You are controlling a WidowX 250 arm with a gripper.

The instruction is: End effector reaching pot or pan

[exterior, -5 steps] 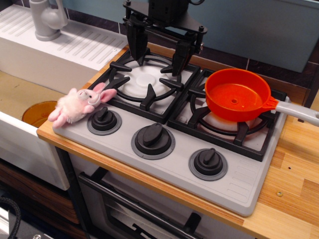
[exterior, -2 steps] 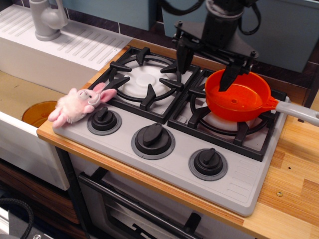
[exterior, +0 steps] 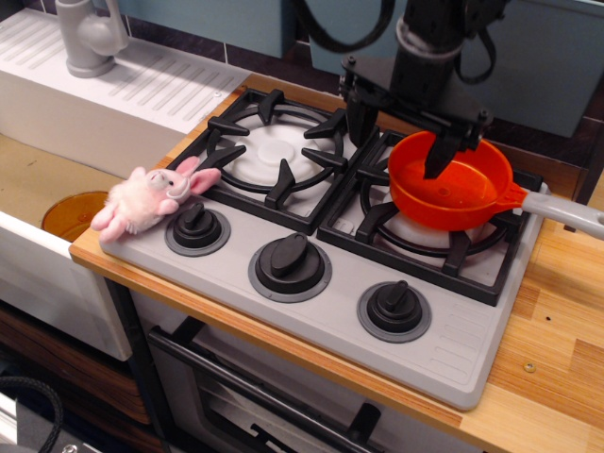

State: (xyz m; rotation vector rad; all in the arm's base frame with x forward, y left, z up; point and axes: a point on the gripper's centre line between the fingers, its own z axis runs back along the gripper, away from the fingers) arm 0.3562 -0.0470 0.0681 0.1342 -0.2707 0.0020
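Lowered, end effector (exterior: 400,142) straddles saucepan (exterior: 449,192) rim.

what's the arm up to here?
The black gripper is open over the right burner of a toy stove, straddling the far-left rim of the orange saucepan: one finger dips inside it, the other hangs outside. Nothing is gripped yet. The pan sits on the grate, grey handle pointing right. A pink plush bunny lies at the stove's left edge.
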